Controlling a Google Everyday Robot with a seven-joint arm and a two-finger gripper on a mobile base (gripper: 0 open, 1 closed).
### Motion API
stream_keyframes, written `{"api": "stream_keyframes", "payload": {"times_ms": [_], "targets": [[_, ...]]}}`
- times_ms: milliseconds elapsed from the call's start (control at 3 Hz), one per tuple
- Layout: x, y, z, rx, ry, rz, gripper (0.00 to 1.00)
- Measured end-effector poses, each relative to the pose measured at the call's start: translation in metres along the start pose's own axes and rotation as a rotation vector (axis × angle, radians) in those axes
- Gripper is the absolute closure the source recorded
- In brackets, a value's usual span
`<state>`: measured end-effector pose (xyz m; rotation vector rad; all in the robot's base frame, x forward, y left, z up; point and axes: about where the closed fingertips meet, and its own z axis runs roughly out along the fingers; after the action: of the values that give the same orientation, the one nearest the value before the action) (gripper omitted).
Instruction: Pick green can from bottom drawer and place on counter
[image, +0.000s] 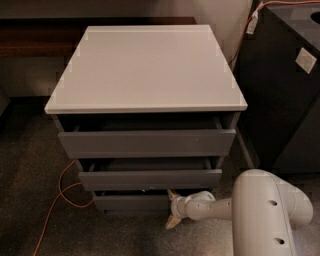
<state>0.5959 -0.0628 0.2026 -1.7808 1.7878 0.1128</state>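
Three dark grey drawers in the cabinet, all pulled out a little, each with a dark gap behind its front. The bottom drawer (132, 202) is the lowest and is only slightly ajar; its inside is in shadow. I can't see the green can from this view, so I can't say where it lies. The counter (145, 70) is the pale flat slab on top. The gripper (172, 208) sits low by the floor, right at the right end of the bottom drawer front and pointing left at it. Its jaws are spread: one tan fingertip (173, 193) is up at the drawer's top edge, the other down below near the carpet, and I see nothing gripped between them. The white arm (265, 215) comes in from the lower right, its big rounded link filling that corner. A black cabinet (285, 85) stands just right of the drawers. An orange cable (62, 195) loops on the carpet at lower left, beside the cabinet base.
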Motion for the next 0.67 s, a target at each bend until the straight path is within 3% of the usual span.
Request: {"api": "stream_keyframes", "payload": {"times_ms": [333,667], "targets": [[0.018,-0.013,0.007,-0.001,0.027,0.025,0.02],[0.035,-0.023,0.014,-0.012,0.041,0.051,0.31]]}}
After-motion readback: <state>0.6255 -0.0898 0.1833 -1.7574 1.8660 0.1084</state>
